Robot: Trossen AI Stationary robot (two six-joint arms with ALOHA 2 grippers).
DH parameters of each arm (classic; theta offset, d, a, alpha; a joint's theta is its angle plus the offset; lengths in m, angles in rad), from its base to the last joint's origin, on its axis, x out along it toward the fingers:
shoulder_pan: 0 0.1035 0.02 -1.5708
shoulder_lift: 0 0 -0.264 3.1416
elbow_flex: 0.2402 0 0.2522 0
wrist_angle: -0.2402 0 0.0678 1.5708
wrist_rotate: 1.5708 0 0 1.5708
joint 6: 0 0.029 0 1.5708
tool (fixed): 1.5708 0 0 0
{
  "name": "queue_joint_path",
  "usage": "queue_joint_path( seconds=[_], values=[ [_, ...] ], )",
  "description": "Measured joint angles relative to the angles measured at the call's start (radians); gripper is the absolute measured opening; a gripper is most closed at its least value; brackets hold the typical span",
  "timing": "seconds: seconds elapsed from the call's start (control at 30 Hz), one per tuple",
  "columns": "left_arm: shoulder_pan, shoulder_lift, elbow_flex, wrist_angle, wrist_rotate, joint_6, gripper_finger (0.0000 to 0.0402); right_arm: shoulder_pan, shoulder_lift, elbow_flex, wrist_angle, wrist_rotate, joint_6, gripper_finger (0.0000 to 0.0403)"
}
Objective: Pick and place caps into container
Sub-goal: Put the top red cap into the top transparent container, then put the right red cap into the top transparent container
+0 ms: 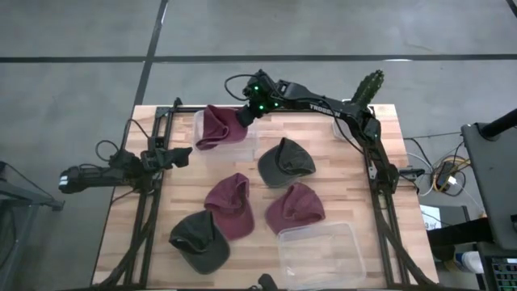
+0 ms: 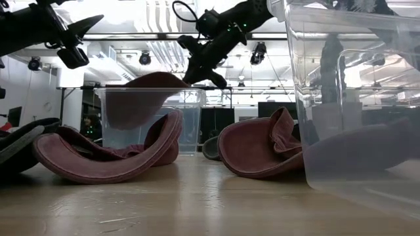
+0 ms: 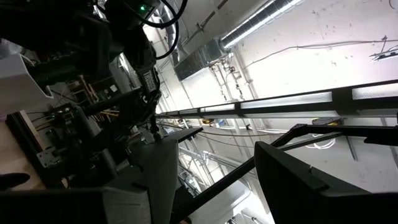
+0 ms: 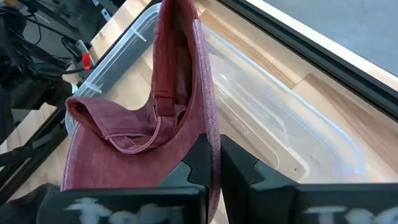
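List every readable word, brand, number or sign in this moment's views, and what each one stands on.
"TROSSEN", white letters partly legible, on the right arm's forearm in the high view.
White lettering on the right gripper body in the right wrist view: too blurred to read.
No readable text on the maroon cap it holds, the clear container, the other caps or the table.

Three maroon caps (image 1: pixel 229 204), two olive-grey caps (image 1: pixel 283 161), clear containers (image 1: pixel 319 254).
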Motion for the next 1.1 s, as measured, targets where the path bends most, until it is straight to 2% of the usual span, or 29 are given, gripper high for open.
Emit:
queue_joint_path(
  seconds=[0.17, 0.5, 0.67, 0.83, 1.1],
  values=[
    [0.0, 0.0, 0.0, 0.0, 0.0, 0.0, 0.0204, 0.001, 0.0, -0.005, -0.009, 0.023, 0.0, 0.0028],
    [0.0, 0.0, 0.0, 0.0, -0.004, 0.0, 0.0204, 0.003, -0.002, -0.015, -0.014, 0.034, 0.031, 0.0161],
    [0.0, 0.0, 0.0, 0.0, -0.005, -0.001, 0.0204, 0.004, -0.002, -0.015, -0.014, 0.029, 0.042, 0.0205],
    [0.0, 0.0, 0.0, 0.0, -0.004, -0.001, 0.0204, 0.005, -0.013, -0.015, -0.016, -0.002, 0.041, 0.0221],
    [0.0, 0.0, -0.001, 0.0, -0.005, -0.001, 0.0204, 0.019, -0.032, -0.015, -0.026, -0.219, 0.038, 0.0212]
  ],
)
